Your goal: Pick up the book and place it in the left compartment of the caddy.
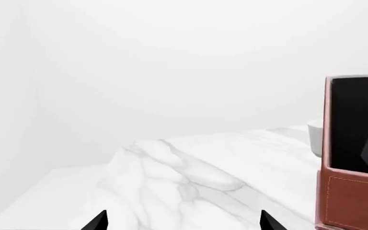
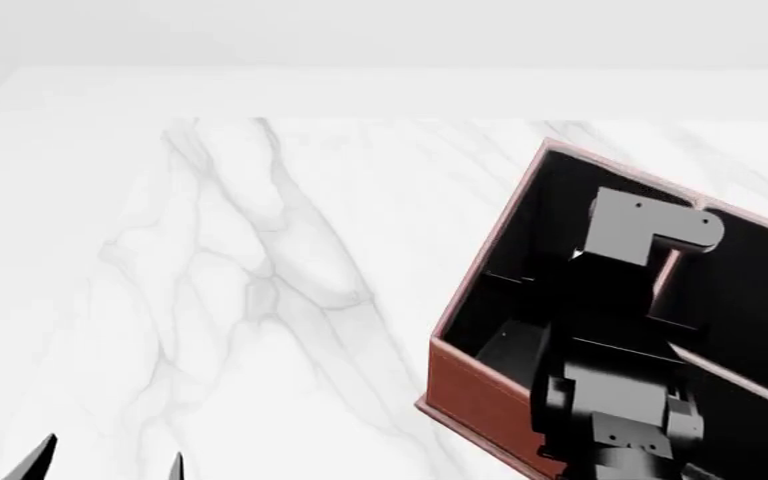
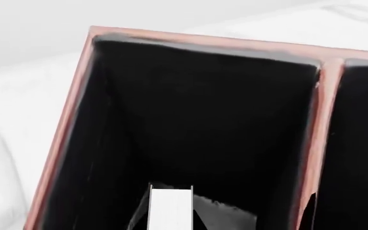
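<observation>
While one caddy (image 2: 471, 385) stands, one book (image 3: 170, 208) sits inside.

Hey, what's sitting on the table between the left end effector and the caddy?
Nothing: in the head view, only bare marble tabletop lies between the left end effector and the caddy.

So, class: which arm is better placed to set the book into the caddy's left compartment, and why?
The right. Its gripper is over the caddy, with the book inside the left compartment. The left gripper is open over bare marble, away from the caddy.
</observation>
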Controlling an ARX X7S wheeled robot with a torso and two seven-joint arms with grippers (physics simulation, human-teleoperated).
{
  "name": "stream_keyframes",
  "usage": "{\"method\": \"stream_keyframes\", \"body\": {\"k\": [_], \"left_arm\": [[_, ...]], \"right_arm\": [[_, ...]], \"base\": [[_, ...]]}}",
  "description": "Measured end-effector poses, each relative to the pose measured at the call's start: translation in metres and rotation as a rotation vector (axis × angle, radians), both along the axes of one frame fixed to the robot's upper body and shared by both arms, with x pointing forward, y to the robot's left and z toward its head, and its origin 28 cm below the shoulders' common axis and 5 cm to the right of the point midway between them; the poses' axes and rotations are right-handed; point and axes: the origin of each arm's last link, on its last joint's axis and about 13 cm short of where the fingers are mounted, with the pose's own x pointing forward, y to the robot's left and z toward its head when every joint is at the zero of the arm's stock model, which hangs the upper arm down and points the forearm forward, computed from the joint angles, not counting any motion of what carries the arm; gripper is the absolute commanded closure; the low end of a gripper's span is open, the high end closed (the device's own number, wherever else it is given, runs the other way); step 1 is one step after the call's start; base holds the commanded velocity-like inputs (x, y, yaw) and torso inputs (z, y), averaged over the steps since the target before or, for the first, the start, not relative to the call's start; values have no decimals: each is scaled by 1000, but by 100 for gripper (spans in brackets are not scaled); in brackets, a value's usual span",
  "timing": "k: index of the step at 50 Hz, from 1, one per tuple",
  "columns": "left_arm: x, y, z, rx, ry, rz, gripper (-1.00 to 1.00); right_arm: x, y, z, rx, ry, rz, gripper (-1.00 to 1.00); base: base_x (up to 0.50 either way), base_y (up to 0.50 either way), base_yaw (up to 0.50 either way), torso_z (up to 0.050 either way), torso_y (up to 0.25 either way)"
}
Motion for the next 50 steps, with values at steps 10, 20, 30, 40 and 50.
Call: {"method": "stream_keyframes", "body": {"k": [10, 20, 30, 40, 50], "left_arm": [[0, 0, 3, 0, 0, 0, -100], [0, 0, 6, 1, -1, 0, -100], [-1, 0, 1, 1, -2, 0, -100], [-1, 0, 2, 2, -5, -2, -100], [-1, 0, 3, 2, -4, -3, -100]], "right_arm": [[-1, 2, -1, -10, 22, 16, 100], [-1, 2, -1, -17, 33, 23, 100], [-1, 2, -1, -22, 40, 27, 100], [-2, 2, -1, -25, 43, 31, 100], [0, 1, 3, -34, 31, 43, -100]], "base": [[0, 0, 0, 1, 1], [0, 0, 0, 0, 1], [0, 0, 0, 0, 2], [0, 0, 0, 0, 1], [0, 0, 0, 0, 0]]}}
